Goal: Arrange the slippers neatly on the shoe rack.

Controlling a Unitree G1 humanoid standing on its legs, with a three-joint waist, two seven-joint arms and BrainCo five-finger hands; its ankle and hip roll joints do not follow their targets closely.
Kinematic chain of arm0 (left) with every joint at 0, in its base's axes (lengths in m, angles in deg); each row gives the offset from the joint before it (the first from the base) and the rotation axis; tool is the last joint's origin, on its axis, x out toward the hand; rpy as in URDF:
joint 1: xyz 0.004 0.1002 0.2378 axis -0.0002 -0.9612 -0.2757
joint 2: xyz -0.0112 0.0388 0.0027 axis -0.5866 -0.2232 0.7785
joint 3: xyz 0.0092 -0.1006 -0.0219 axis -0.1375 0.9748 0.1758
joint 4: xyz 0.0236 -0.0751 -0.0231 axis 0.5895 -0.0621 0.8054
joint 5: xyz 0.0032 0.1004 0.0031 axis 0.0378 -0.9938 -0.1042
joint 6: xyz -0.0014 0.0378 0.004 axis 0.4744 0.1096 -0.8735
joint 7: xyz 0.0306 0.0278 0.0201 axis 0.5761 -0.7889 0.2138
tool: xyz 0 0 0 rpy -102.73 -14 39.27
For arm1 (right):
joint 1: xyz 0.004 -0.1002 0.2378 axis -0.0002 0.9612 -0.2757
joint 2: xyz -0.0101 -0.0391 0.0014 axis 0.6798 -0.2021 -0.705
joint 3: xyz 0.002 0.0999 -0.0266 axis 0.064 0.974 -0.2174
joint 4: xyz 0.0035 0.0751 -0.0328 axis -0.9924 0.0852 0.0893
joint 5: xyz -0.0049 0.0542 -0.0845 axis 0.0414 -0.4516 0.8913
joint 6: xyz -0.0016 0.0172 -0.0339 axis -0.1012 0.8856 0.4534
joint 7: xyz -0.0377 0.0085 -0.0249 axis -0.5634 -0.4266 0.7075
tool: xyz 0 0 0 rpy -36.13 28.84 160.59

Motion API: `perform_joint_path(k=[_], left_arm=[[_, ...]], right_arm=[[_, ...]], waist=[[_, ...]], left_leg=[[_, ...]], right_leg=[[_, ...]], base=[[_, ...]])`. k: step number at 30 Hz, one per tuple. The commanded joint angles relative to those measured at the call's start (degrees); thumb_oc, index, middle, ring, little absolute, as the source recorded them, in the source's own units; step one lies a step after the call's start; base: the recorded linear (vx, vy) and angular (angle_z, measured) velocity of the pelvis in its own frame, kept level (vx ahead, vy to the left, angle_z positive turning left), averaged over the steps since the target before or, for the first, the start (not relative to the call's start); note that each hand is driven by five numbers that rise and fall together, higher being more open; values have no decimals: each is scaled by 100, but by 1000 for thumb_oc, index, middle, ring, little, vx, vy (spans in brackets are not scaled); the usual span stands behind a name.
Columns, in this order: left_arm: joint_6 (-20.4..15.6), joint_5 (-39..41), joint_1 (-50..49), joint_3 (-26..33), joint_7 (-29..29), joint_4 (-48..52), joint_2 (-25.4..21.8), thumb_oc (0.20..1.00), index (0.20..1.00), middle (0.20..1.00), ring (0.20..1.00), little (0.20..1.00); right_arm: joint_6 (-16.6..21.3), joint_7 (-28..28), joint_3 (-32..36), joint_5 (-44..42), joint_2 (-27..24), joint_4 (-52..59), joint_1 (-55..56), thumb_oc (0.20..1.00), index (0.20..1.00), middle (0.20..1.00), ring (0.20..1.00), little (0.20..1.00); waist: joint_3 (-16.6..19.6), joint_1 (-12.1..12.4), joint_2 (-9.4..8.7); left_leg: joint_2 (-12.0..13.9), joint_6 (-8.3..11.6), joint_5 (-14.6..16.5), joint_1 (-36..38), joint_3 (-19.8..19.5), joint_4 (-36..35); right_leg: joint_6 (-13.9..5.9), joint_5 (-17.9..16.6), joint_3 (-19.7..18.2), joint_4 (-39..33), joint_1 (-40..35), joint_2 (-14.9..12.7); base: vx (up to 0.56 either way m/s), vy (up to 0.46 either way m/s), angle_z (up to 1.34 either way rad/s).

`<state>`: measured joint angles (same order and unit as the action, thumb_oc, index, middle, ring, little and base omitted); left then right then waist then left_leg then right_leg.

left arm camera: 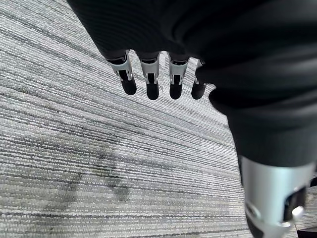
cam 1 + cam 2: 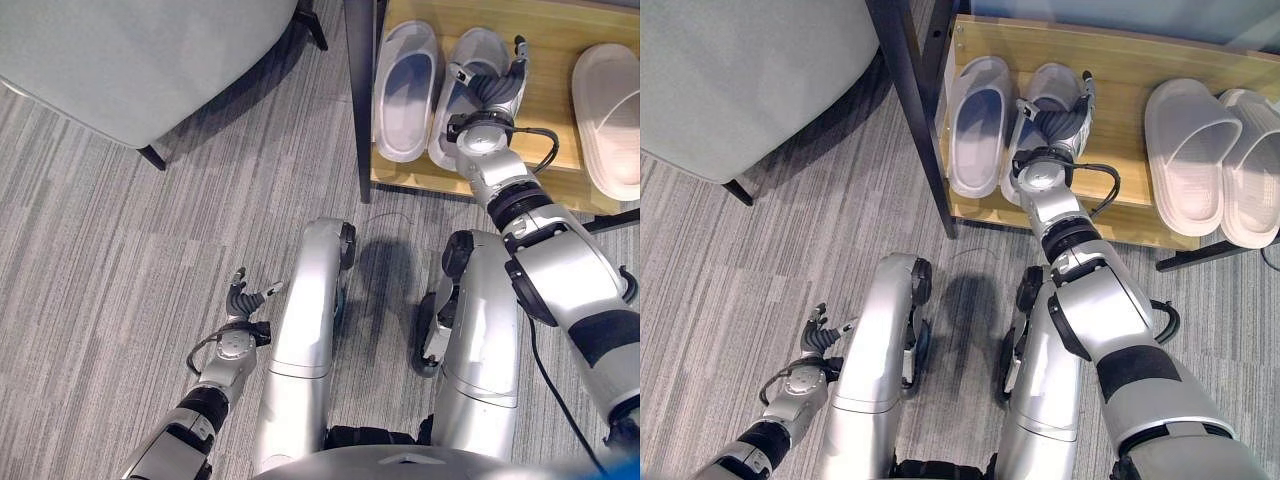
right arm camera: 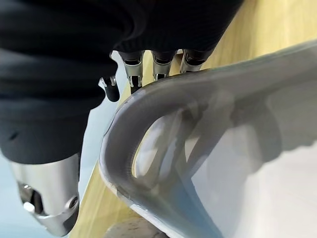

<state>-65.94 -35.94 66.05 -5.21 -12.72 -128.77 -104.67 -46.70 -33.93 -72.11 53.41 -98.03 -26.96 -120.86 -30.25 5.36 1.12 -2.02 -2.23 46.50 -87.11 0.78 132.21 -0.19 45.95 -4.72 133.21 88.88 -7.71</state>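
Note:
A pair of grey slippers lies side by side on the wooden shelf (image 2: 560, 120) of the shoe rack. The left slipper (image 2: 405, 90) lies free. My right hand (image 2: 490, 100) rests on top of the right grey slipper (image 2: 478, 48), its thumb on one side of the strap and its straight fingers on the other. From the right wrist, that slipper's strap (image 3: 208, 148) is very close, and the fingers (image 3: 133, 74) reach over its edge. My left hand (image 2: 240, 335) hangs low over the carpet, fingers (image 1: 151, 79) straight and holding nothing.
Two white slippers (image 2: 1190, 150) (image 2: 1250, 170) lie further right on the same shelf. The rack's dark post (image 2: 362, 100) stands at the shelf's left end. A grey upholstered seat (image 2: 130, 60) on dark legs stands at the upper left.

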Motion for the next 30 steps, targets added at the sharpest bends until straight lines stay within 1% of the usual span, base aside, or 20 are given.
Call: perform_joint_path(k=[1,5,7,10,11,12,14,15,16,18,21,22,23,24,25,26,27,28,29,30], left_arm=[[-218,-55,-73,-300,-27,222,-103,1000,1000,1000,1000,1000],[-197,-80,-56,-334,1,154,-87,1000,1000,1000,1000,1000],[-205,-68,-61,-334,-4,159,-82,1000,1000,1000,1000,1000],[-205,-117,-77,-320,-27,116,-60,1000,1000,1000,1000,1000],[-223,-124,-83,-309,-42,82,-40,1000,1000,1000,1000,1000],[-255,-148,-85,-283,-81,142,-33,1000,1000,1000,1000,1000],[-277,-181,-109,-269,-96,178,-33,1000,1000,1000,1000,1000],[-303,-239,-117,-229,-123,196,-4,1000,1000,1000,1000,1000],[-326,-274,-157,-232,-138,264,-4,1000,1000,1000,1000,1000],[-367,-335,-175,-137,-165,305,-27,1000,1000,1000,1000,1000],[-356,-333,-184,-78,-158,292,22,1000,1000,1000,1000,1000],[-325,-358,-182,-39,-150,282,63,1000,1000,1000,1000,1000],[-325,-358,-182,-39,-150,282,63,1000,1000,1000,1000,1000],[-291,-410,-221,-6,-143,294,115,1000,1000,1000,1000,1000],[-281,-434,-254,30,-135,319,135,1000,1000,1000,1000,1000],[-252,-494,-304,110,-109,353,183,1000,1000,1000,1000,1000],[-249,-542,-329,174,-94,394,204,1000,1000,1000,1000,1000],[-242,-687,-415,254,-38,474,219,1000,1000,1000,1000,1000],[-243,-769,-476,266,5,537,216,1000,1000,1000,1000,1000],[-259,-855,-515,300,30,588,224,1000,1000,1000,1000,1000]], right_arm=[[371,124,-118,-239,1,270,-454,1000,1000,1000,1000,1000],[416,289,-224,-401,105,182,-505,1000,1000,1000,1000,1000],[426,241,-203,-361,146,196,-490,1000,1000,1000,1000,1000],[511,74,-53,-267,110,404,-435,1000,1000,1000,1000,1000],[561,-46,24,-175,63,555,-401,1000,1000,1000,1000,1000],[557,-307,184,100,-54,766,-327,1000,1000,1000,1000,1000],[536,-506,325,315,-149,960,-217,1000,1000,1000,1000,1000],[638,-704,509,464,-244,1234,-68,1000,1000,1000,1000,1000],[780,-741,666,414,-204,1520,97,1000,1000,1000,1000,1000],[1194,-680,1026,29,-309,2028,339,1000,1000,1000,1000,1000],[1224,-650,1094,87,-455,2448,524,1000,1000,1000,1000,1000],[1178,-636,1134,266,-554,2799,769,1000,1000,1000,1000,1000],[1178,-636,1134,266,-554,2799,769,1000,1000,1000,1000,1000],[1107,-605,1230,518,-676,3255,1187,1000,1000,1000,1000,1000],[1090,-596,1314,682,-750,3570,1434,1000,1000,1000,1000,1000],[1072,-545,1518,1057,-939,4265,2074,1000,1000,1000,1000,1000],[1095,-481,1629,1277,-1063,4609,2393,1000,1000,1000,1000,1000],[1004,-371,1860,1888,-1338,5263,3082,1000,1000,1000,1000,1000],[906,-214,1974,2194,-1508,5608,3474,1000,1000,1000,1000,1000],[802,-201,2133,2579,-1703,5834,3810,1000,1000,1000,1000,1000]], waist=[[98,263,-26],[125,268,-19],[148,262,-16],[157,243,-4],[164,236,-4],[157,219,9],[154,213,12],[150,207,26],[161,206,31],[169,195,21],[171,173,-8],[168,140,-33],[168,140,-33],[179,110,-48],[180,89,-59],[191,30,-84],[180,-9,-103],[186,-74,-125],[202,-86,-132],[210,-117,-142]], left_leg=[[-39,197,93,-285,-668,410],[-27,212,114,-285,-653,439],[-22,210,119,-285,-658,456],[-31,207,124,-285,-648,469],[-35,205,120,-285,-648,462],[-39,208,122,-285,-645,467],[-39,203,124,-285,-642,469],[-44,196,126,-285,-636,464],[-50,193,129,-285,-632,468],[-60,195,116,-285,-623,490],[-67,193,98,-285,-627,486],[-69,194,91,-285,-639,480],[-69,194,91,-285,-639,480],[-70,188,89,-285,-635,479],[-72,183,90,-285,-633,479],[-66,179,92,-285,-625,484],[-61,178,98,-285,-623,487],[-60,177,97,-285,-615,485],[-63,179,92,-285,-617,479],[-64,183,92,-285,-624,477]], right_leg=[[243,-780,-634,340,-240,132],[241,-781,-641,373,-223,148],[238,-781,-644,388,-213,151],[233,-777,-643,405,-212,151],[231,-776,-635,401,-214,147],[228,-781,-647,412,-207,151],[227,-779,-641,404,-206,153],[221,-774,-633,393,-213,146],[225,-769,-627,399,-214,146],[213,-769,-609,418,-207,140],[205,-780,-624,419,-207,142],[197,-782,-637,422,-220,144],[197,-782,-637,422,-220,144],[181,-804,-638,418,-234,143],[174,-810,-638,409,-243,143],[169,-814,-643,413,-249,146],[164,-817,-647,409,-255,153],[152,-819,-658,408,-257,145],[147,-818,-659,403,-256,144],[144,-809,-655,398,-247,140]], base=[[0,0,0],[0,0,0],[0,0,0],[0,0,0],[0,0,0],[0,0,0],[0,0,0],[0,0,0],[0,0,0],[0,0,0],[0,0,0],[0,0,0],[0,0,0],[0,0,0],[0,0,0],[5,-25,3],[0,0,0],[0,0,0],[0,0,0],[0,0,0]])
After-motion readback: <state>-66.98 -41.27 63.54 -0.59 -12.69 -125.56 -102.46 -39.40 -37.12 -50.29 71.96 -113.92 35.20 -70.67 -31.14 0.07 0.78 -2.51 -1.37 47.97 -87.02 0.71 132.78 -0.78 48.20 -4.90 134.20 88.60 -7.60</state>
